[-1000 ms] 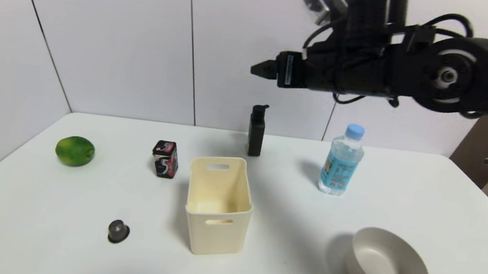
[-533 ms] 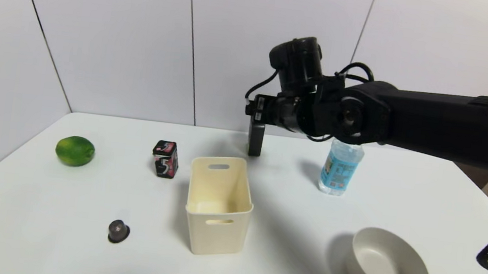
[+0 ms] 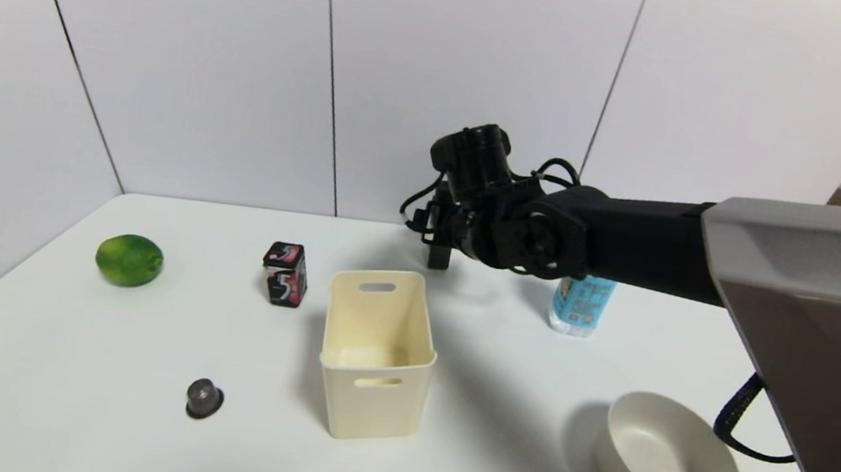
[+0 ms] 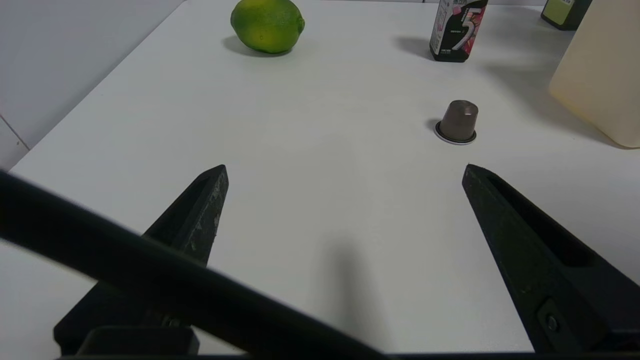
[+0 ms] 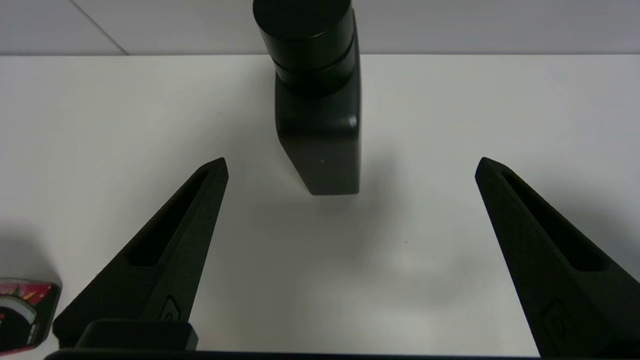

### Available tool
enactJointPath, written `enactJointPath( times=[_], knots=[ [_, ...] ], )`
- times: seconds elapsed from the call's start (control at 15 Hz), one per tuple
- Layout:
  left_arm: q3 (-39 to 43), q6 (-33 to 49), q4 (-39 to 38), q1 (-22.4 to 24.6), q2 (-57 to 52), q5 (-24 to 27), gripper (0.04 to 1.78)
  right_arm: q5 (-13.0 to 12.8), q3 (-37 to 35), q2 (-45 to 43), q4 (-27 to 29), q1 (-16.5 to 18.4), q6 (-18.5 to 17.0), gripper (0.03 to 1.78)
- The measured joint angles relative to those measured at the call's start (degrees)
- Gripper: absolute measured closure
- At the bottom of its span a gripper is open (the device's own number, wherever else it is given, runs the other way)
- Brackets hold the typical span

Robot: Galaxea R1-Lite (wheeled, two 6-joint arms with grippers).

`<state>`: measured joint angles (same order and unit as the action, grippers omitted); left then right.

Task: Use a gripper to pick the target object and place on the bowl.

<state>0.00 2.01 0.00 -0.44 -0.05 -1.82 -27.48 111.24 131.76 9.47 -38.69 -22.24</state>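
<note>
The black pump bottle (image 5: 320, 135) stands upright at the back of the white table. In the right wrist view it is just ahead of the open fingertips, between them and touching neither. My right gripper (image 5: 351, 166) is open and empty. In the head view the right gripper (image 3: 443, 232) sits low in front of the bottle and hides all but its base (image 3: 438, 258). The grey-beige bowl (image 3: 712, 459) is empty at the front right. My left gripper (image 4: 345, 167) is open and empty, low over the table's front left, out of the head view.
A cream bin (image 3: 371, 389) stands mid-table, in front of the bottle. A blue-capped water bottle (image 3: 579, 305) is partly behind my right arm. A black-red box (image 3: 284, 273), a lime (image 3: 129, 260) and a small dark capsule (image 3: 204, 398) lie to the left.
My right arm has come down from high above the table and reached in, bringing its gripper level with the black bottle. Nothing on the table has moved.
</note>
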Motion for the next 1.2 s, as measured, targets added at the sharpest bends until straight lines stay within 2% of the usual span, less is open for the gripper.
enactJointPath(
  times=[0.4, 0.73, 1.2],
  knots=[
    [0.0, 0.0, 0.0, 0.0, 0.0, 0.02, 0.13, -0.05, 0.22, 5.25, -9.42, -0.06, 1.16, 0.1],
    [0.0, -0.01, 0.0, 0.0, 0.0, 0.0, 0.13, -0.17, 0.34, 8.07, -15.29, 0.57, 5.05, 0.1],
    [0.0, 0.0, 0.0, 0.0, 0.0, 0.02, 0.13, -0.13, 0.39, 9.68, -18.12, 1.51, 7.28, 0.1]
  ],
)
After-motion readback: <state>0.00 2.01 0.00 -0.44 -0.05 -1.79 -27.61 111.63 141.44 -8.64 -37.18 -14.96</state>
